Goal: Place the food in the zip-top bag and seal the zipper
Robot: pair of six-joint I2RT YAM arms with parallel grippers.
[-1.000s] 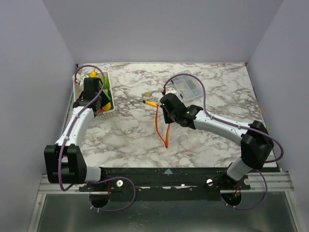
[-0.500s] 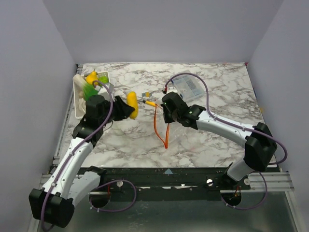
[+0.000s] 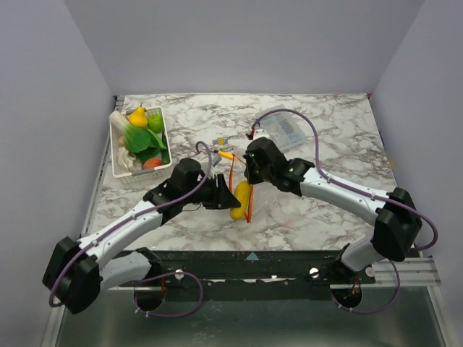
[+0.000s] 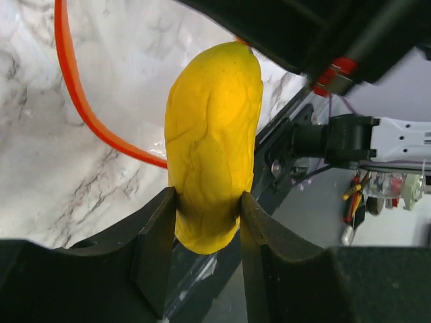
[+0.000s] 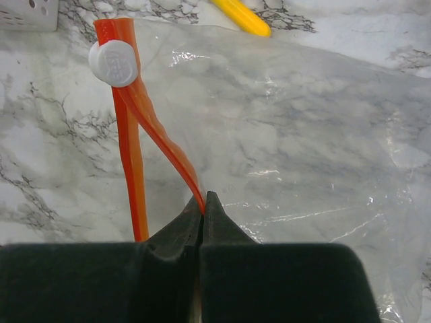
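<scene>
Yellow food [image 4: 212,134] beside zipper [image 5: 132,175] edge

My left gripper [image 4: 207,198] holds the bottom end of the yellow food [image 4: 212,121], and I can see that tip between my fingers. The zipper [image 4: 62,27] shoots off the top edge here and ducks behind the food lower down. At my right gripper [image 5: 203,202], the strip's lower run vanishes behind my own fingers, and the zip-top bag [image 5: 303,134] spills past the right edge. The yellow-orange stick [image 5: 242,17] is clipped at the top, and the white basket [image 5: 27,12] is only a corner. From above, the bag is barely there to my eye, and part of the clear box [image 3: 288,130] hides behind my right wrist.
</scene>
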